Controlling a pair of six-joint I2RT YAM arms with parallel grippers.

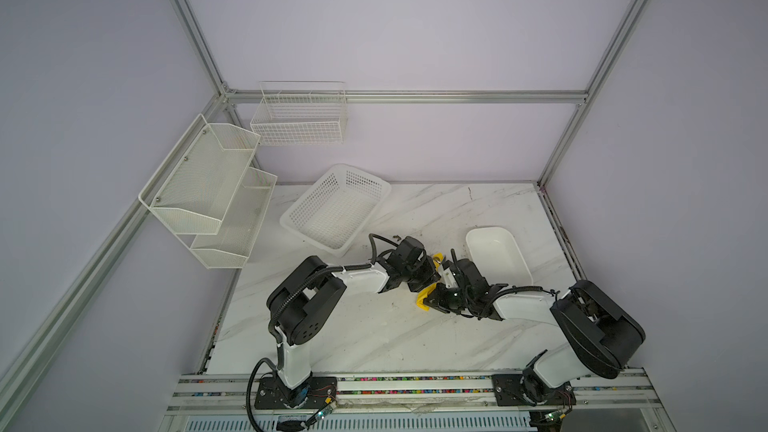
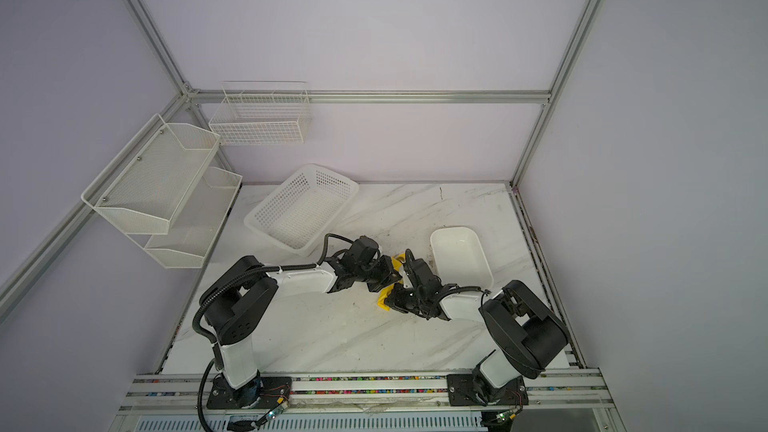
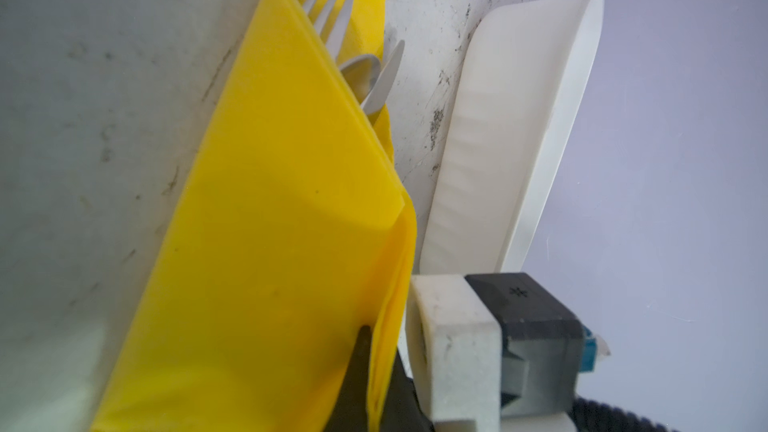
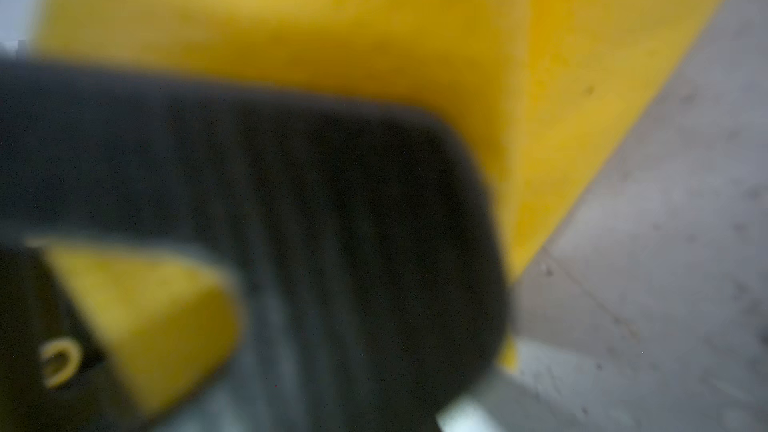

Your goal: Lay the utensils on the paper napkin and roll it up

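Note:
The yellow paper napkin lies folded over the utensils on the marble table. From its far end stick out the fork, the spoon bowl and the knife tip. My left gripper is shut, its black fingers pinching a raised edge of the napkin. In both top views the two grippers meet over the napkin, which they mostly hide. My right gripper sits at its near end. The right wrist view is blurred: a black finger lies across the napkin, the gripper slightly open.
A white plastic tray stands just right of the grippers, close beside the napkin. A white perforated basket sits at the back left. White mesh shelves and a wire basket hang on the left and back walls.

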